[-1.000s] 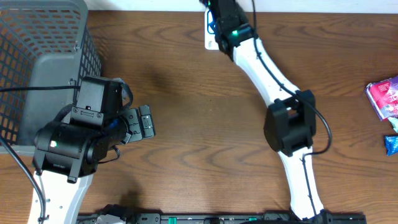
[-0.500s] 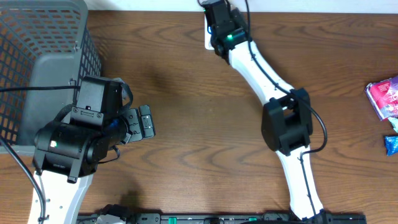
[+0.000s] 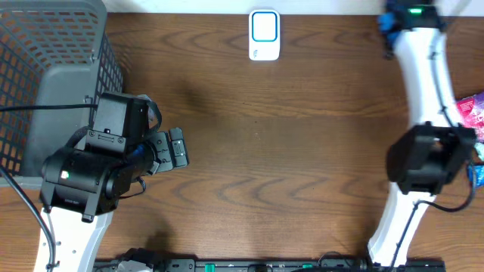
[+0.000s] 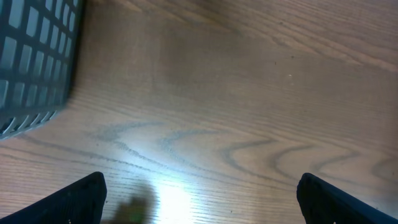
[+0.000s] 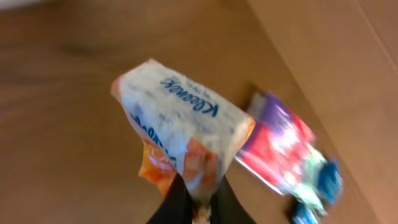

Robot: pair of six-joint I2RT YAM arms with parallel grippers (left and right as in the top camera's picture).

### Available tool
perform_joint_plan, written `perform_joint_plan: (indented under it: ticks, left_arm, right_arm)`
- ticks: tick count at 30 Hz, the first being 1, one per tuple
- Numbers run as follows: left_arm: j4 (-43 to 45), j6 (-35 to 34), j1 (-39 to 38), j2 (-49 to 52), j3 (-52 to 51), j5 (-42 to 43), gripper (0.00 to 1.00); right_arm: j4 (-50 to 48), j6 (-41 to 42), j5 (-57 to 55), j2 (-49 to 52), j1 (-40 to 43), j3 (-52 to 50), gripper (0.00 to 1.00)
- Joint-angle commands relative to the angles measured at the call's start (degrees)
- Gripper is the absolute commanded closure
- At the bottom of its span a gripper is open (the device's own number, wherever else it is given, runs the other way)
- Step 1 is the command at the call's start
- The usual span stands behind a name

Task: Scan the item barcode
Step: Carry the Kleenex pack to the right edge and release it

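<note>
Left jaws: we see them spread wide, empty, over tabletop [image 4: 217,93] | right jaws: pinched closed on Kleenex pack [image 5: 180,134], aloft near blurred packets [image 5: 280,149], perhaps snacks | scanner [image 3: 264,35]: far edge.

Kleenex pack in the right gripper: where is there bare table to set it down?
The widest bare stretch of the brown wooden table lies in front of the white scanner, between the open left gripper and the right arm. Crowded: the right edge with the pink packet and the blue packet, and the left side by the grey mesh basket.
</note>
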State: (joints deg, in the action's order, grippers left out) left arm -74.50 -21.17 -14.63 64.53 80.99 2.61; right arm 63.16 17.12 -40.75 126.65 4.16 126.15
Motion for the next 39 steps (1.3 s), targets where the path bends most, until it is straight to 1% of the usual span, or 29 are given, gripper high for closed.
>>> perform_joint_plan:
  ticks: [1,3,6,8,13,16,17,19,21,22,23,25,26,28,30,33,35,36,38,39]
  left_arm:
    - [-0.04,-0.35,0.22,0.20,0.22,-0.74,0.02]
    - [-0.04,-0.35,0.22,0.20,0.22,-0.74,0.02]
    - [-0.04,-0.35,0.22,0.20,0.22,-0.72,0.02]
    - [-0.07,-0.33,0.22,0.20,0.22,-0.74,0.02]
    - [-0.07,-0.33,0.22,0.20,0.22,-0.74,0.02]
    - [-0.04,-0.33,0.22,0.20,0.22,-0.74,0.02]
    - [-0.07,-0.33,0.22,0.20,0.22,-0.72,0.02]
    - [-0.07,-0.35,0.22,0.20,0.22,-0.74,0.02]
    - [-0.04,-0.33,0.22,0.20,0.22,-0.72,0.02]
    - [-0.04,-0.35,0.22,0.20,0.22,-0.72,0.02]
    - [-0.04,-0.33,0.22,0.20,0.22,-0.74,0.02]
    - [-0.04,-0.35,0.22,0.20,0.22,-0.74,0.02]
    - [-0.04,-0.35,0.22,0.20,0.22,-0.72,0.02]
    - [-0.04,-0.35,0.22,0.20,0.22,-0.74,0.02]
    - [-0.04,-0.35,0.22,0.20,0.22,-0.74,0.02]
    - [-0.04,-0.33,0.22,0.20,0.22,-0.74,0.02]
    - [-0.04,-0.33,0.22,0.20,0.22,-0.74,0.02]
    - [-0.04,-0.35,0.22,0.20,0.22,-0.74,0.02]
    - [-0.07,-0.33,0.22,0.20,0.22,-0.72,0.02]
    - [-0.07,-0.33,0.22,0.20,0.22,-0.72,0.02]
  right_arm:
    - [2.49,9.40,3.23,-0.26,4.31,-1.09,0.99]
    - [1.57,9.38,11.08,-0.26,6.95,-2.36,0.99]
    - [-2.49,7.89,25.88,-0.26,10.93,-5.84,0.99]
    - [-5.60,7.91,29.14,-0.26,12.48,-8.41,0.99]
    - [-12.96,10.51,22.45,-0.26,14.29,-15.91,0.99]
    - [-16.63,10.47,17.79,-0.26,15.06,-19.19,0.98]
    - [-17.68,10.45,16.24,-0.26,15.39,-20.09,0.95]
    - [-17.99,10.19,13.94,-0.26,16.11,-20.39,0.71]
    - [-18.08,9.73,12.41,-0.33,16.59,-20.35,0.72]
    - [-18.01,9.33,11.87,-0.44,16.85,-20.28,0.68]
    - [-17.92,8.87,11.28,-0.48,17.03,-20.13,0.60]
    - [-17.46,8.13,10.73,-0.96,17.38,-20.04,0.34]
    - [-17.14,8.07,10.78,-1.33,17.53,-20.04,0.29]
    - [-16.06,8.09,10.88,-2.71,17.55,-20.04,0.25]
    - [-15.47,8.07,11.58,-4.55,17.29,-20.04,0.24]
    - [-14.40,8.07,16.37,-8.68,16.35,-20.04,0.22]
    - [-12.57,7.30,24.90,-12.04,15.52,-20.04,0.18]
    - [-10.67,5.14,31.93,-14.25,15.06,-20.04,0.16]
    - [-6.67,1.68,41.68,-17.20,14.49,-20.04,0.15]
    - [-4.22,0.79,46.27,-18.84,14.27,-20.04,0.10]
